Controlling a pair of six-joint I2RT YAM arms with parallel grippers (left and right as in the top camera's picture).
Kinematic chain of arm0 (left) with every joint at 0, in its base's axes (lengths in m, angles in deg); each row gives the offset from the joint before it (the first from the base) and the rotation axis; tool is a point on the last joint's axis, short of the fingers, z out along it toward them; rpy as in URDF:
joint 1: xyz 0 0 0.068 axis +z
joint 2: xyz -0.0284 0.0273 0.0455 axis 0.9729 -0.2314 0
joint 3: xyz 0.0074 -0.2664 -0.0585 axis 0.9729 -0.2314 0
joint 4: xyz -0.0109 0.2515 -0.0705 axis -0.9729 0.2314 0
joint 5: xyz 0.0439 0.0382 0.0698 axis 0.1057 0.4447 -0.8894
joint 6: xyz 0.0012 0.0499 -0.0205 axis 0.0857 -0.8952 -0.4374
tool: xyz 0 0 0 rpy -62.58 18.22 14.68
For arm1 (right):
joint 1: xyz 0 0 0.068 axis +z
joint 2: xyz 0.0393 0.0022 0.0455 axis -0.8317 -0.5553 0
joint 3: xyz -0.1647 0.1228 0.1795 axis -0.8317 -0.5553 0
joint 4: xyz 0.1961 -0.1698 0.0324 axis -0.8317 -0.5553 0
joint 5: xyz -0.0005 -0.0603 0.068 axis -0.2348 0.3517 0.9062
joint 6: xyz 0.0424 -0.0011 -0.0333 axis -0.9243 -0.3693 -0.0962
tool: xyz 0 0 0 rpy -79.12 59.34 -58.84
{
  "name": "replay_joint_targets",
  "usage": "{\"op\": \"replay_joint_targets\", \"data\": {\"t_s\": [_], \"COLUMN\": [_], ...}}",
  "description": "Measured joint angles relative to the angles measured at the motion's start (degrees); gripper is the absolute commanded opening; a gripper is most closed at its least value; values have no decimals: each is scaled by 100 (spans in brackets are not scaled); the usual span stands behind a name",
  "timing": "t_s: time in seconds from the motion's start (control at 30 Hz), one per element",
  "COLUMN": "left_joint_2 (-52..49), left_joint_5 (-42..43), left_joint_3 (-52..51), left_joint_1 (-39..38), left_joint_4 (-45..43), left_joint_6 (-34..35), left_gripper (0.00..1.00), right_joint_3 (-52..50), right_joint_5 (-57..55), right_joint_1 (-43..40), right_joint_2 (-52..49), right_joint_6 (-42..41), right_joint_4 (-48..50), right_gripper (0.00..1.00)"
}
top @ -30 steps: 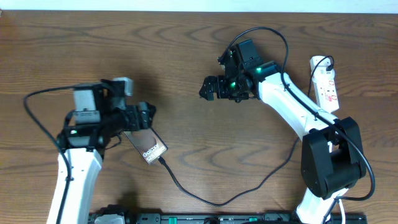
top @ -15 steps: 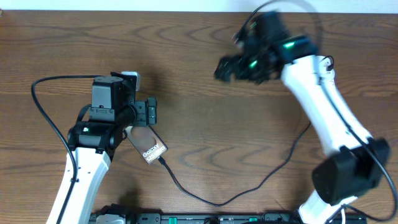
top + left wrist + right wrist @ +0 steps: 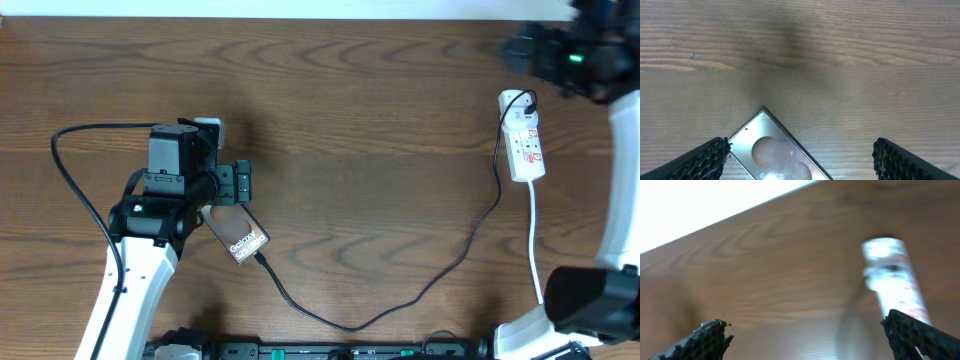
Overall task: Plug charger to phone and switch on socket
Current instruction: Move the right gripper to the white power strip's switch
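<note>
Phone (image 3: 237, 236) left, socket (image 3: 524, 140) far right

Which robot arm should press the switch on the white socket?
Right. The right gripper, open, is near the socket; the left gripper is far off, at the phone.

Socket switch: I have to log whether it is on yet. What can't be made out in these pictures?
- Socket switch position: too small overhead, motion-blurred in the right wrist view.
- Phone far end: under the left arm overhead, cut by the bottom edge in the left wrist view.
- Charger tip seating: too small overhead.
</note>
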Motion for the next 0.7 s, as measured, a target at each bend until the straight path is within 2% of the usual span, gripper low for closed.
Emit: {"op": "replay_joint_targets", "data": {"t_s": [0.13, 0.3, 0.57, 0.7], "left_joint_2": [0, 0, 0, 0], "left_joint_5": [0, 0, 0, 0], "left_joint_3": [0, 0, 0, 0], "left_joint_1": [0, 0, 0, 0], "left_joint_4": [0, 0, 2, 68], "left_joint_6": [0, 0, 0, 0], "left_gripper": [93, 93, 94, 93], "right_joint_3": [0, -2, -57, -111], "right_joint_5": [-61, -92, -107, -114], "right_joint_1": [-647, -1069, -1163, -1163], "right_joint_2": [-116, -415, -1711, -2234], "right_joint_6": [341, 649, 949, 1084], "right_joint_4": [-149, -179, -116, -24], "right_gripper": [99, 99, 99, 95]}}
